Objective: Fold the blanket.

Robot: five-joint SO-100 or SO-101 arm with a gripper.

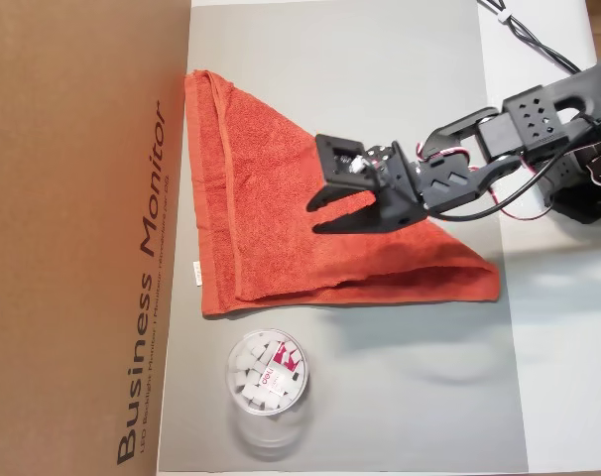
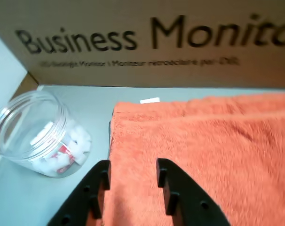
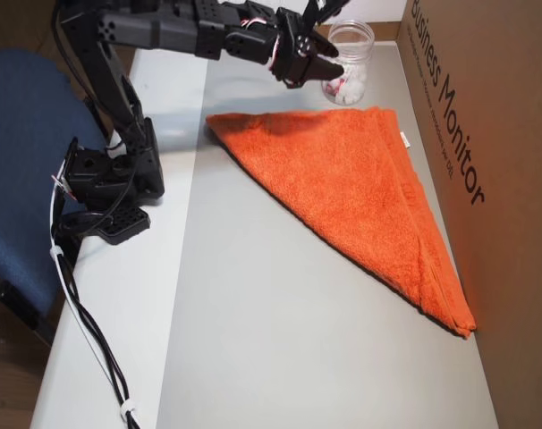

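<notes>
The blanket (image 1: 281, 198) lay on the tabletop (image 1: 410, 377) folded into a triangle, one edge along the box (image 1: 72, 238), near the tub (image 1: 268, 371). The tool (image 1: 320, 211) hovered above it, jaws parted and empty, likely lining up another grasp

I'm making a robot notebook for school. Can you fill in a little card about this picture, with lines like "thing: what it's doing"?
blanket: orange-red, folded into a triangle, flat on the grey mat
gripper: open, empty, above the blanket
tag: small and white, on the blanket edge facing the box
jar: clear, round, small white pieces inside, beside the blanket, not touching
box: brown cardboard, says "Business Monitor", along the mat's edge
</notes>
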